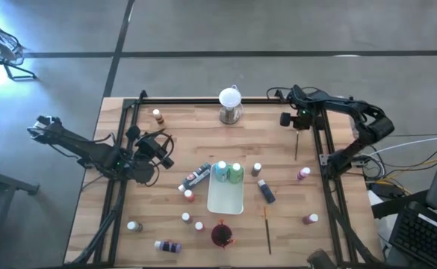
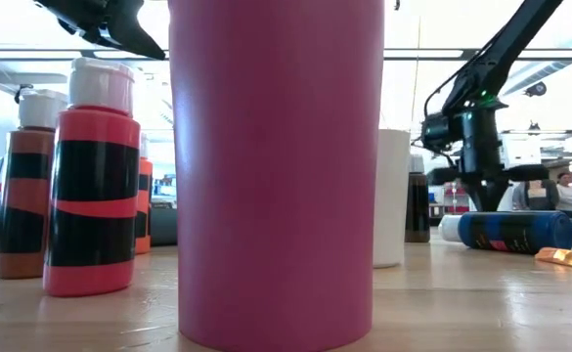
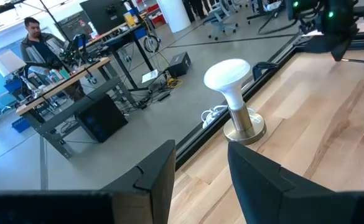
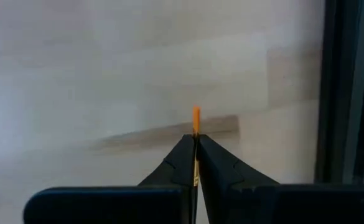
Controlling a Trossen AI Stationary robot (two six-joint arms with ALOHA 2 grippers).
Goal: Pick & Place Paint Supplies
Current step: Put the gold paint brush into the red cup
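Two claws are in view; the right claw, at about one o'clock on the table near the far right frame rail, is clamped together on a thin brush, whose orange tip projects just beyond the fingertips; the pinch at one end probably serves to lift the brush clear of the wood for carrying toward the white tray at the centre; the left claw waits at nine o'clock, fingers apart and empty; paint bottles lie scattered around the tray, with two standing in it.
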